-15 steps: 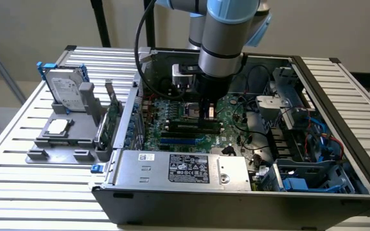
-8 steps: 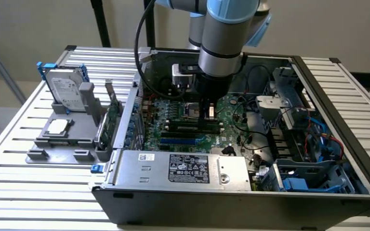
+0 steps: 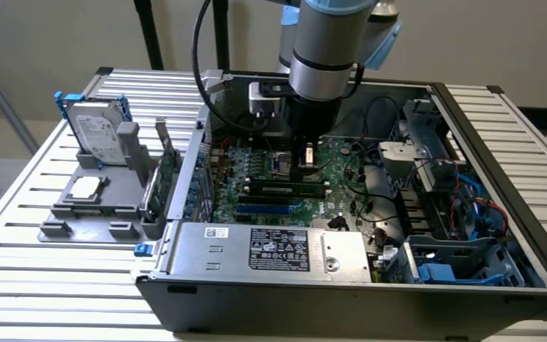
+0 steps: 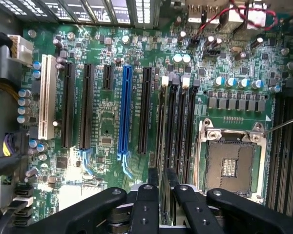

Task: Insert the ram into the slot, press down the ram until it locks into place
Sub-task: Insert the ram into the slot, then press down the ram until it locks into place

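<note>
Ram [image 3: 283,189] orientation: upright on its long edge in the memory slot [image 4: 164,83] of the motherboard [image 4: 107,131], inside the open case [image 3: 350,299]. Long axis level, running from the exterior view's left to the exterior view's right, parallel to the front edge of the surface [image 3: 26,263]. In the wrist view, seen edge-on as a thin dark line [image 4: 161,126] between the blue expansion slot [image 4: 125,109] and the empty processor socket [image 4: 229,163], just beside three further empty memory slots.

Position relative to the pincer [image 3: 305,165]: directly beneath it, with the arm vertical above the board. Fingers toward the ram's end at the exterior view's right, not at its middle.

Pincer [image 4: 161,176] state: narrow, one black finger [image 4: 145,204] on each side of the ram's top edge, not gripping the ram.

Markings: large black label [image 3: 281,251] on the power supply at the case's front edge, printed with text and logos too small to read. Label on the hard drive [image 3: 97,132], standing in a grey holder near the surface's far left corner in the exterior view, likewise unreadable.
</note>
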Controlling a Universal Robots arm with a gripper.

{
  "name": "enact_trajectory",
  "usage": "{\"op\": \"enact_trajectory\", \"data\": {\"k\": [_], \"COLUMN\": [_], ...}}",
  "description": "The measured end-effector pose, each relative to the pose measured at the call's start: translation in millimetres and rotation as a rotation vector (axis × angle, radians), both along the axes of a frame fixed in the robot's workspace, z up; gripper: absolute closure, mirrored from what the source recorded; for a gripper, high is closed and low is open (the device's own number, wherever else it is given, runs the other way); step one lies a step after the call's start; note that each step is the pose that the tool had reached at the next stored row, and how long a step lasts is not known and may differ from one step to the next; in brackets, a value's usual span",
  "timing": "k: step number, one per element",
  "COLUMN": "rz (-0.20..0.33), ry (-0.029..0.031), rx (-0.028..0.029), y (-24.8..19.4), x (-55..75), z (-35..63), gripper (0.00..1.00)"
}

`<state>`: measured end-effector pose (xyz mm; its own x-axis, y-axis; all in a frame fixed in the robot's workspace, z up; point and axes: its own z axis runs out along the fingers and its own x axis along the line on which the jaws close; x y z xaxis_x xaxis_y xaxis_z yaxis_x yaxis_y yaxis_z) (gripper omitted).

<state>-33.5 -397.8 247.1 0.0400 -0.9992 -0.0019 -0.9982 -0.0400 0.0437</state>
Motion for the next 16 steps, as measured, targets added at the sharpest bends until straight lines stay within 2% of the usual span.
{"op": "enact_trajectory", "data": {"k": [2,3,4,6,16], "rz": [0.000,0.000,0.000,0.000,0.000], "ry": [0.0000,-0.0001,-0.0001,-0.0001,0.0000], "rx": [0.0001,0.0002,0.0003,0.0002,0.0000], "y": [0.1,0.2,0.2,0.2,0.1], "x": [-3.9,-4.8,-5.1,-5.1,-5.1], "z": [1.7,1.7,1.7,1.7,1.8], "gripper": [0.79,0.81,0.88,0.89,0.89]}}
